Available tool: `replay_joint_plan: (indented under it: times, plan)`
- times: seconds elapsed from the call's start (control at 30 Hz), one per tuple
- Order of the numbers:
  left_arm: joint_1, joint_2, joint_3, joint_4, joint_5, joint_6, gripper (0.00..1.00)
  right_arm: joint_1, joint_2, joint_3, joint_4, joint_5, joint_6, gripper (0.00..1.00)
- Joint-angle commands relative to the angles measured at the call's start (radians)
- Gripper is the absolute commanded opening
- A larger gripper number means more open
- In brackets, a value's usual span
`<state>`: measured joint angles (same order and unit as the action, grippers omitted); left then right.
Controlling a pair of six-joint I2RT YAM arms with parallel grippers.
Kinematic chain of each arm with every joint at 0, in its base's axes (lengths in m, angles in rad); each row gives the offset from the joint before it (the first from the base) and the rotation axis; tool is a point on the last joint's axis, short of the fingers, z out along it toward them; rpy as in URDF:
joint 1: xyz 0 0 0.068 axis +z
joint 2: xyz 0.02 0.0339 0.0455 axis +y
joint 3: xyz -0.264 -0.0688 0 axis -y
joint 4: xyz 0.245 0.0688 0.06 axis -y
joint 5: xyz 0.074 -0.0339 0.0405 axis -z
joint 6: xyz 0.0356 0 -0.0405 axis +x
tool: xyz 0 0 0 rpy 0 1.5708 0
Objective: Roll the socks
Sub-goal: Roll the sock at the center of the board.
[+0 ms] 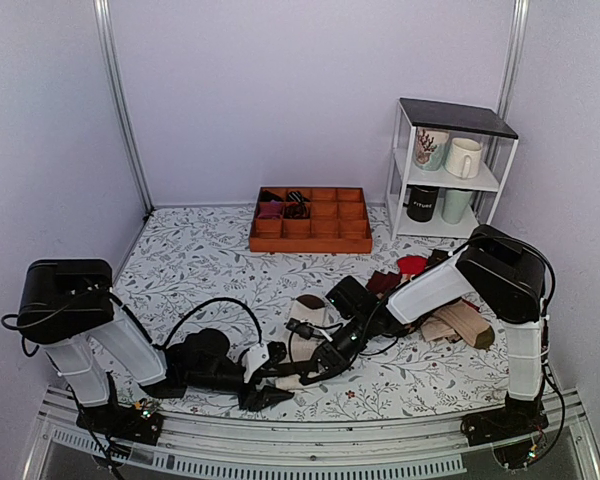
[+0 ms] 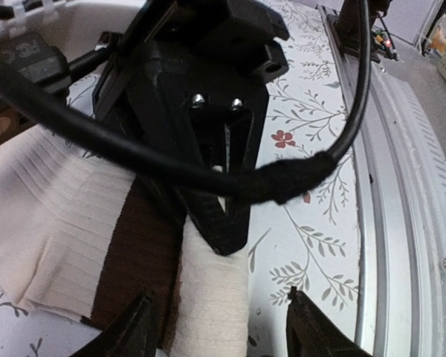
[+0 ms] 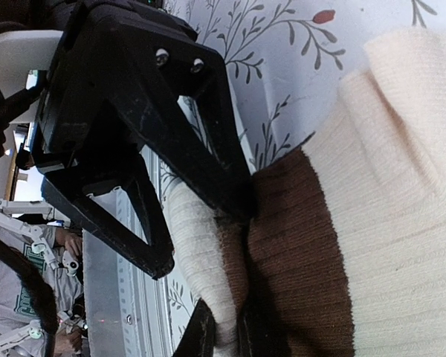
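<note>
Landmark: orange-brown wooden compartment tray (image 1: 310, 222), at the back of the white table cover with grey leaf print (image 1: 190, 260).

Task item: cream-white ribbed fabric socks (image 3: 401, 186) with a wide dark brown band (image 2: 137, 253). They lie flat on the cover on the arms' side of the tray, well apart from it and roughly in line with its middle. One end is gathered into a narrow cream roll (image 2: 208, 312). The brown band lies right against the roll, and the loose cream length spreads away beyond it.

The right gripper (image 3: 224, 331) is a black two-finger tool. Its jaws are narrow and pinched on cream fabric at the roll's edge. From the left wrist, its tip sits on top of the roll.

The left gripper (image 2: 219, 297) is black, with jaws wide and one finger on each side of the roll. A gap shows on both sides, so it has no clamp on it. From the right wrist, one fingertip (image 3: 230, 186) sits at the seam of band and roll; I cannot tell whether it touches.

A black sheathed cable (image 2: 282, 182) crosses in front of the right gripper in the left wrist view.

Elsewhere: a white rack with a dark top shelf (image 1: 458, 117) stands just beside the tray, to its right in the top view, and holds mugs (image 1: 464, 157). A heap of tan and dark socks (image 1: 460, 322) lies nearer the arms than the tray, off its right corner.
</note>
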<state>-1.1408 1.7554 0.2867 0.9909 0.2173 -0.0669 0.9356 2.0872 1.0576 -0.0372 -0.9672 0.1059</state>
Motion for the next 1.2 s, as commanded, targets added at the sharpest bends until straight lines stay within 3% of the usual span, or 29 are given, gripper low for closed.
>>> replay_joint_plan:
  times: [0.0, 0.1, 0.23, 0.47, 0.53, 0.67, 0.8, 0.9, 1.07, 1.17]
  plan:
    - [-0.001, -0.004, 0.01, -0.012, -0.045, 0.003, 0.58, 0.004, 0.069, -0.051, -0.179, 0.161, 0.006, 0.09]
    - [0.005, 0.015, 0.013, -0.011, -0.03, -0.007, 0.54, 0.004, 0.067, -0.055, -0.175, 0.159, 0.009, 0.09]
    - [0.009, 0.032, 0.021, -0.019, 0.005, -0.019, 0.34, 0.003, 0.066, -0.055, -0.176, 0.159, 0.011, 0.09]
    - [0.016, 0.043, 0.038, -0.051, 0.056, -0.036, 0.14, 0.005, 0.062, -0.055, -0.176, 0.161, 0.012, 0.09]
    - [0.034, 0.05, 0.065, -0.108, 0.091, -0.072, 0.0, 0.003, 0.042, -0.057, -0.167, 0.181, 0.013, 0.12]
    - [0.083, 0.056, 0.072, -0.219, 0.181, -0.216, 0.0, 0.004, -0.031, -0.069, -0.127, 0.252, 0.001, 0.24]
    - [0.097, 0.058, 0.064, -0.331, 0.224, -0.346, 0.0, 0.004, -0.168, -0.158, 0.052, 0.367, -0.029, 0.35]
    - [0.109, 0.067, 0.043, -0.367, 0.256, -0.413, 0.0, 0.007, -0.292, -0.27, 0.284, 0.473, -0.081, 0.37]
    - [0.122, 0.091, 0.017, -0.374, 0.276, -0.482, 0.0, 0.085, -0.474, -0.558, 0.757, 0.616, -0.322, 0.48]
    - [0.121, 0.108, 0.014, -0.364, 0.286, -0.503, 0.0, 0.172, -0.463, -0.621, 0.874, 0.706, -0.555, 0.5]
